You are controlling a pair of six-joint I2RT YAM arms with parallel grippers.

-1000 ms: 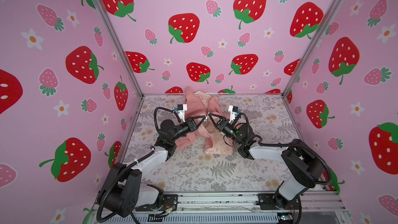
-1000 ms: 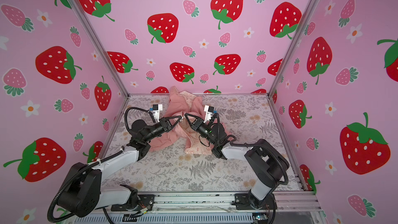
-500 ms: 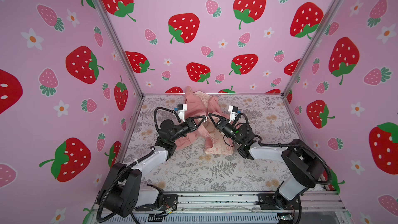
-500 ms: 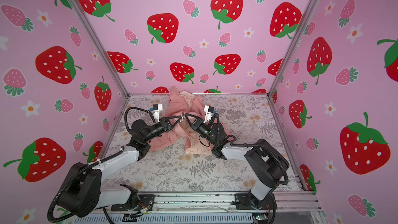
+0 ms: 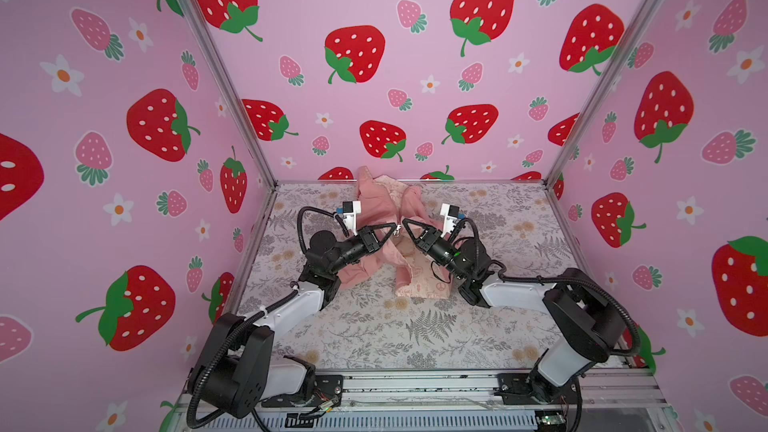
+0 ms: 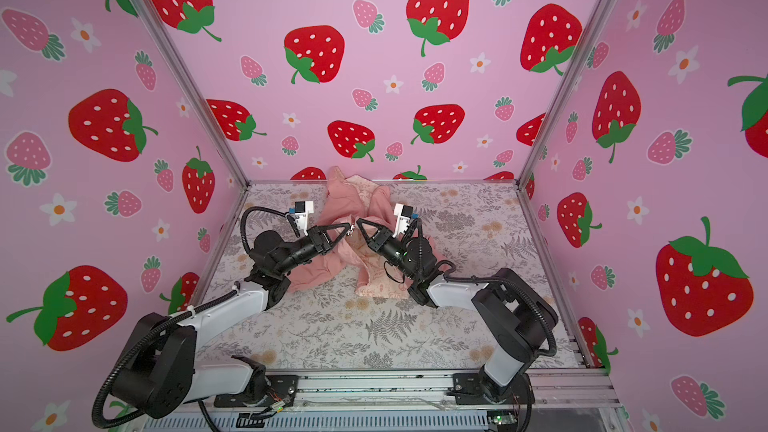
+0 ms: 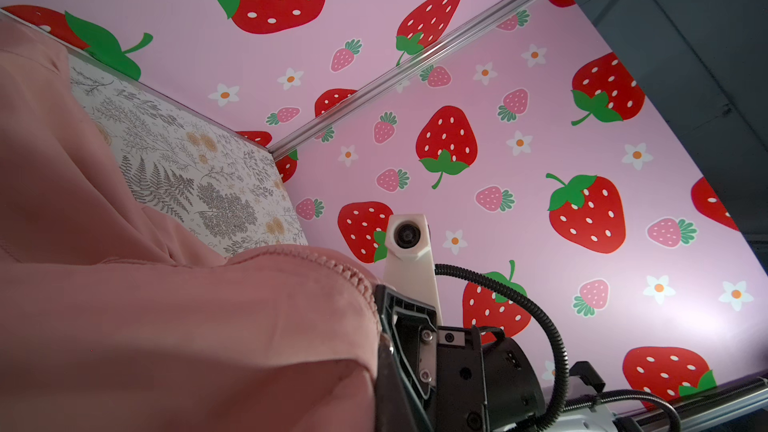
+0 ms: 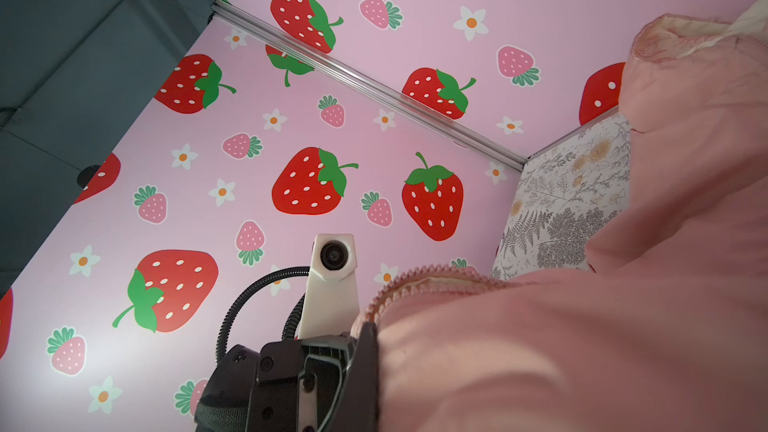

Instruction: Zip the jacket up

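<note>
The salmon-pink jacket [image 5: 380,201] [image 6: 345,201] lies crumpled at the back middle of the table, its front unzipped and cream lining [image 5: 419,284] showing. In both top views my left gripper [image 5: 390,228] [image 6: 347,227] and right gripper [image 5: 407,224] [image 6: 360,223] meet tip to tip above it. Each is shut on one front edge by the zipper, and fabric hangs from both. Pink cloth [image 7: 166,326] with zipper teeth [image 7: 332,268] fills the lower left of the left wrist view. The right wrist view shows the other edge [image 8: 582,347] and its teeth [image 8: 415,280]. My own fingertips are hidden behind the cloth in both wrist views.
A floral cloth covers the table [image 5: 415,326]. Strawberry-print walls close in the back and both sides, the back wall [image 5: 415,76] just behind the jacket. An aluminium rail [image 5: 415,384] carries both arm bases along the front edge. Each wrist view shows the opposite arm's camera [image 7: 407,235] [image 8: 333,255].
</note>
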